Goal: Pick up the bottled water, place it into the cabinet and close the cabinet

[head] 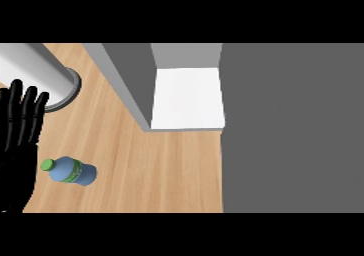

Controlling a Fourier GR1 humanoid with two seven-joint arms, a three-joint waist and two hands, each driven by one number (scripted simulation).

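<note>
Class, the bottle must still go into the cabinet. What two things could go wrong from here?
The bottled water sits right beside the open left hand; a stray nudge might knock it away before a grasp. The grey cabinet wall lies between bottle and white shelf, so the carried bottle may clip it.

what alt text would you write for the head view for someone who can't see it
A blue water bottle with a green cap sits on the wooden counter, just right of the robot's open left hand resting at the view's left edge. Behind it a grey cabinet stands open, showing its white interior.
</note>
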